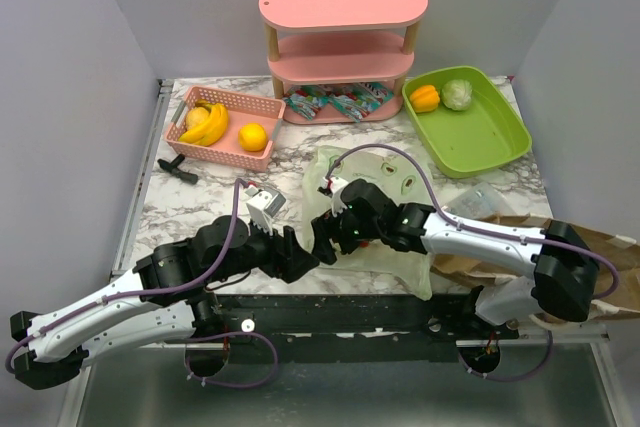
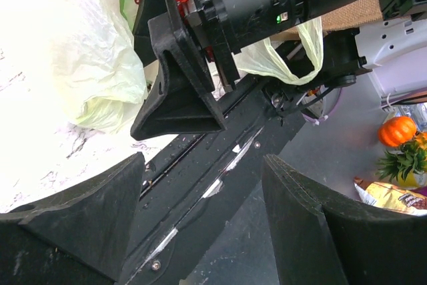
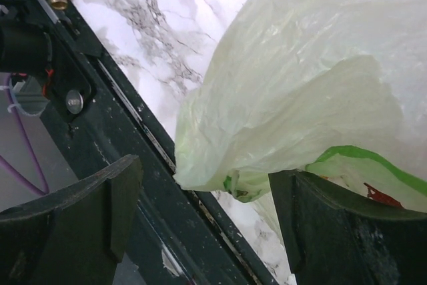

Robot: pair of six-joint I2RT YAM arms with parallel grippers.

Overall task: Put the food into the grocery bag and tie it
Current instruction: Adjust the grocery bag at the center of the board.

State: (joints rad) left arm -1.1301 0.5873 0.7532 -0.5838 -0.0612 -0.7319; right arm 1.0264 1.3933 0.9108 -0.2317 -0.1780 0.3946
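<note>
Bag [image 1: 385, 182] lies crumpled on the bench [image 1: 200, 202]; left gripper [image 2: 200, 165] and right gripper [image 3: 203, 171] sit at its near-left edge, both jaws apart.

- The left arm [image 1: 120, 307] lies low, stretching from its base at the near left forward and to the right, with its wrist close to the middle of the near edge.
- The left end effector [image 1: 305, 252] points right, toward the other arm. Its two fingers [image 2: 87, 225] stand wide apart.
- The right arm [image 1: 480, 237] bends at an elbow far out to the right, and its forearm runs back toward the left.
- The right end effector [image 1: 335, 225] sits just beside the left one, almost tip to tip. Its fingers [image 3: 333, 231] are also spread wide.
- From the left wrist, one finger of the right end effector shows just ahead, pointing down.
</note>
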